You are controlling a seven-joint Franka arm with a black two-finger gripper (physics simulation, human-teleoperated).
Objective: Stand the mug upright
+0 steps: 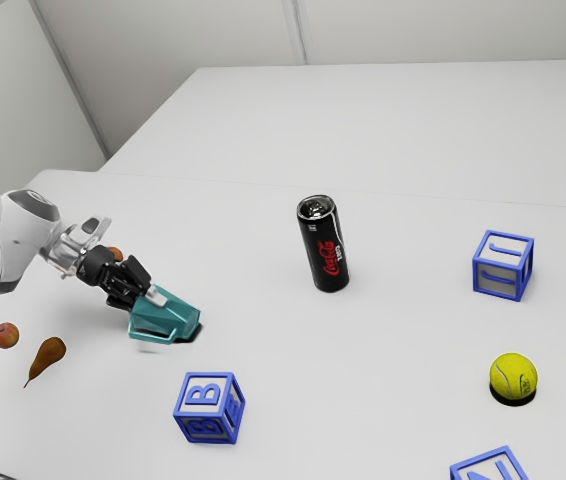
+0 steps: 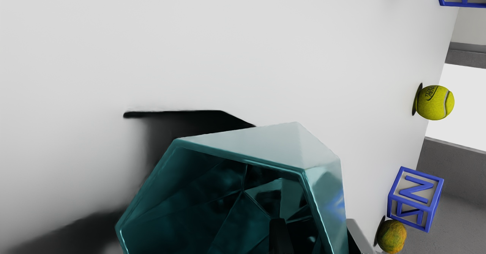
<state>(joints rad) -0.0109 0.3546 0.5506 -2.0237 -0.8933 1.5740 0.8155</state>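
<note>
Exterior view: the glossy, faceted teal mug point(image 1: 170, 318) is tipped sideways at the black gripper point(image 1: 144, 299); how open that is, or whether it grips, I can't tell. Weak grip could let the mug roll.

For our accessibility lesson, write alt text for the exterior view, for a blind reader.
A robot arm reaches from the exterior view's left to a tipped teal mug. On the table: a Coca-Cola can, three alphabet blocks, a tennis ball, a pear and other fruit.
</note>
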